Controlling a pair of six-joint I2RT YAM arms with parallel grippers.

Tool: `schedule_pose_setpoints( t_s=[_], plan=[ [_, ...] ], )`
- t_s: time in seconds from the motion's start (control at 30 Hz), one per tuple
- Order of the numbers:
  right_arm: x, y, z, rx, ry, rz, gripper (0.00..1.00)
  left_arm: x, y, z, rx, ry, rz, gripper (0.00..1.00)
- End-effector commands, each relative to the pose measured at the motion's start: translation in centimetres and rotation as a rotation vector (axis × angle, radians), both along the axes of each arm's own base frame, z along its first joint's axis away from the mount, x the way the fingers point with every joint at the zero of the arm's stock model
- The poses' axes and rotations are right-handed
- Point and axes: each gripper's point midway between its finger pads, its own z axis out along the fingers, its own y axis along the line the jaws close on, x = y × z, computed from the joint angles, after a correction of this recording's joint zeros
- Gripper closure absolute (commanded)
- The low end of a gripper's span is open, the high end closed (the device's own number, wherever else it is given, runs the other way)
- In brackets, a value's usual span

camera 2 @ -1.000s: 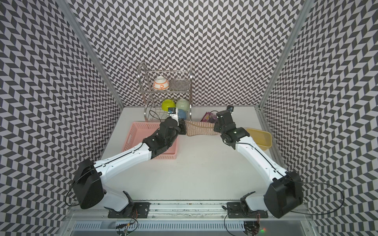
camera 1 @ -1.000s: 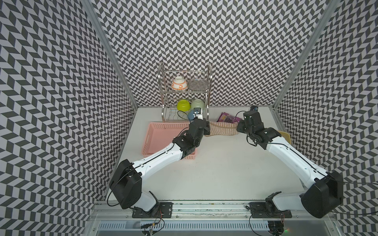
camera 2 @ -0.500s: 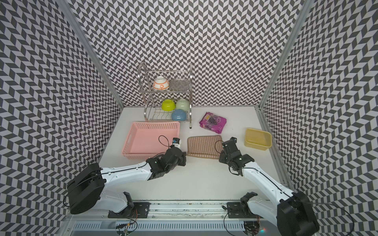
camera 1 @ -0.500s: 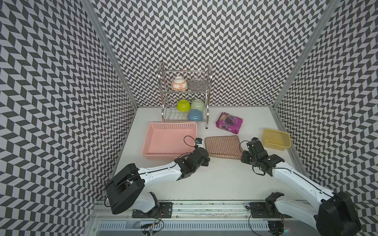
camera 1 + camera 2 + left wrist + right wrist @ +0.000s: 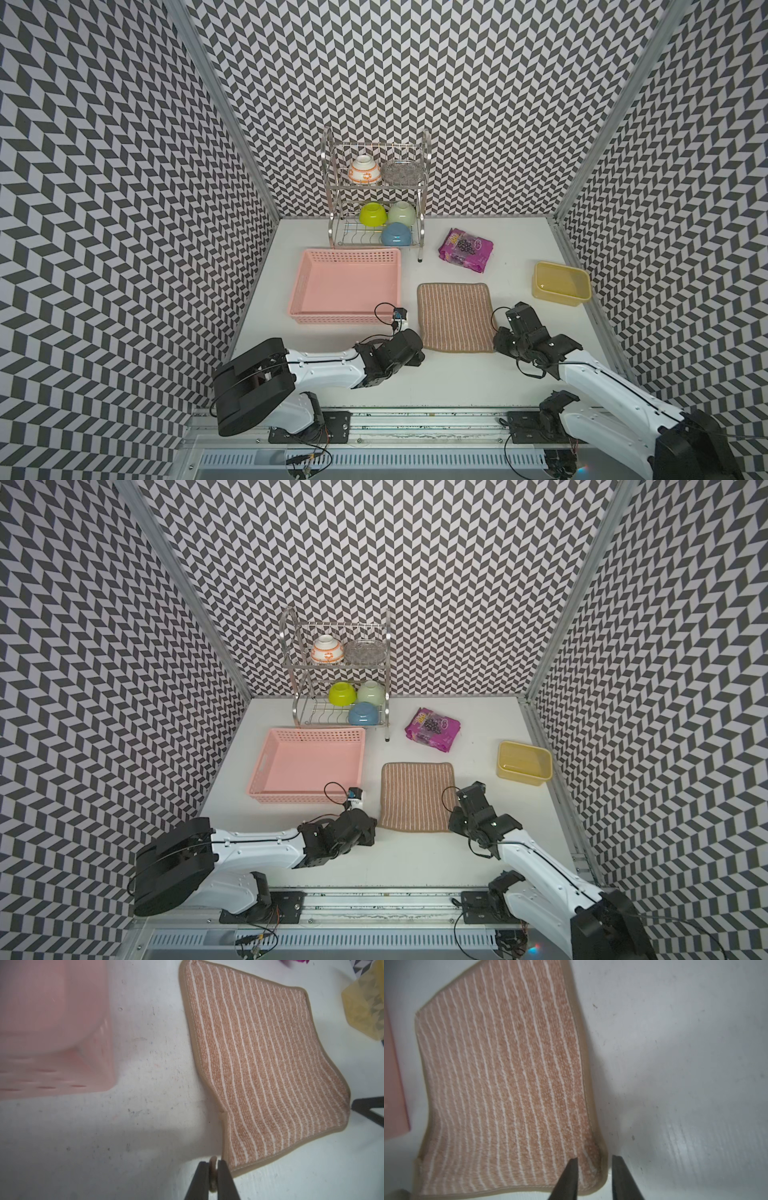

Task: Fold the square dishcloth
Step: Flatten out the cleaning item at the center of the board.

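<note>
The white tabletop (image 5: pixel 457 390) serves as the work surface. The pink perforated plastic basket (image 5: pixel 340 318) stands just beside the cloth on the left arm's side, not touching it. This leaves bare table along the cloth's near edge.

The square dishcloth of brown terry with thin pale stripes and tan edging (image 5: pixel 455 318) lies spread flat between the basket and the right arm. No fold shows in both top views. Judged from this layout, the cloth is squared up so that a fold can start from its two near corners.

The left gripper (image 5: pixel 213 1164) sits low at the near left corner. Its fingers (image 5: pixel 202 1178) stand a narrow gap apart, with the small tan corner loop (image 5: pixel 213 1169) in that gap. Whether they press on the loop cannot be told.

The right gripper (image 5: pixel 593 1162) sits at the near right corner. Its fingers (image 5: pixel 568 1178) stand clearly apart, one over the terry and one beyond the edging. The corner lies flat between them, unclamped.
</note>
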Motion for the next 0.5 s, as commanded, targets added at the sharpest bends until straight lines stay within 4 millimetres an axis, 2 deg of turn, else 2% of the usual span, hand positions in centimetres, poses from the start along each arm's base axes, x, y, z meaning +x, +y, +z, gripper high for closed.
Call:
schedule_pose_setpoints(
  t_s=[0.0,0.13,0.23,0.37,0.47],
  plan=[
    [0.2,0.3,0.5,0.026,-0.023,-0.003,0.6,-0.1,0.3,0.0,-0.006,0.007,0.028,0.69],
    [0.9,0.1,1.8,0.014,-0.065,-0.01,0.58,0.1,0.8,1.5,-0.011,-0.022,0.048,0.51],
    [1.8,-0.1,3.3,-0.005,-0.099,-0.021,0.55,0.7,1.3,3.5,-0.012,-0.07,0.066,0.43],
    [3.6,0.4,5.8,0.018,-0.18,-0.033,0.49,2.1,1.0,8.3,-0.012,-0.194,0.065,0.3],
    [5.4,1.0,8.3,0.033,-0.256,-0.026,0.42,3.6,-0.2,11.5,-0.013,-0.269,0.037,0.13]
  ],
)
